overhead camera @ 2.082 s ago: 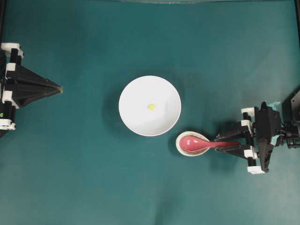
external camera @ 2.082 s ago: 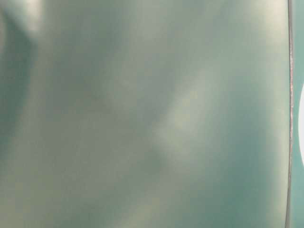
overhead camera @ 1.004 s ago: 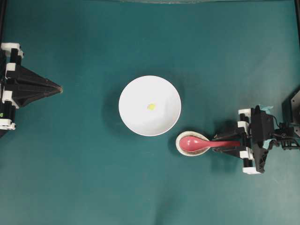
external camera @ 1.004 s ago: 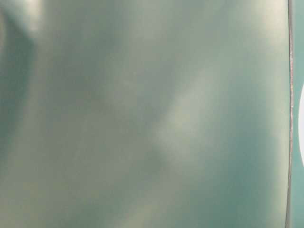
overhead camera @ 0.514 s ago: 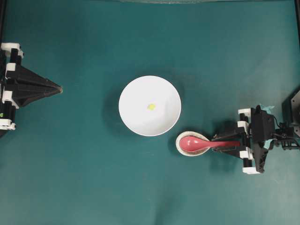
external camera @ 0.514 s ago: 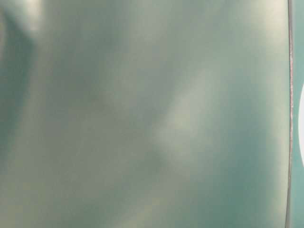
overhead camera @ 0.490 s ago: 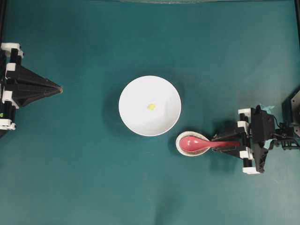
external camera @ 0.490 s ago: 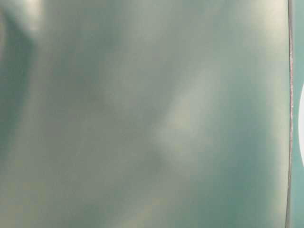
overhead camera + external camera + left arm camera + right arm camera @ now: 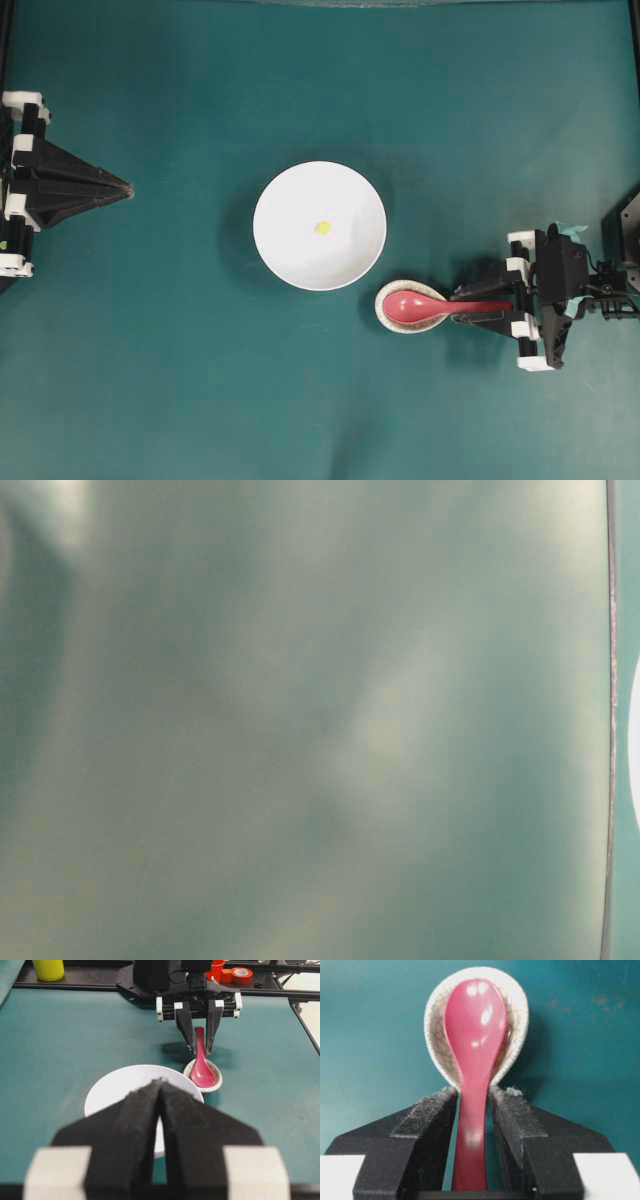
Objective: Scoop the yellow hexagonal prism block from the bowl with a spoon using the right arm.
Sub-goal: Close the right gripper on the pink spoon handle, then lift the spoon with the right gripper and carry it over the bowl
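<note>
The white bowl (image 9: 275, 190) sits mid-table with the tiny yellow hexagonal prism block (image 9: 322, 228) lying inside it. Just right of and below the bowl, the pink-red spoon (image 9: 415, 305) rests with its scoop in a small speckled spoon rest (image 9: 384, 316). My right gripper (image 9: 460, 307) straddles the spoon's handle. In the right wrist view that gripper (image 9: 472, 1092) is open, and a sliver of teal shows on each side of the spoon (image 9: 472, 1060). My left gripper (image 9: 128, 188) is shut at the far left, its tips (image 9: 161, 1082) touching and hiding the block in the left wrist view.
The teal mat runs on all sides of the bowl. Behind the right arm runs a black frame rail with a yellow cylinder (image 9: 48, 969) and a red tape roll (image 9: 242, 975). The table-level view is mostly a teal blur.
My right gripper has edged slightly left along the spoon handle, its jaws keeping the same width. The left arm, bowl, block and spoon have not moved.
</note>
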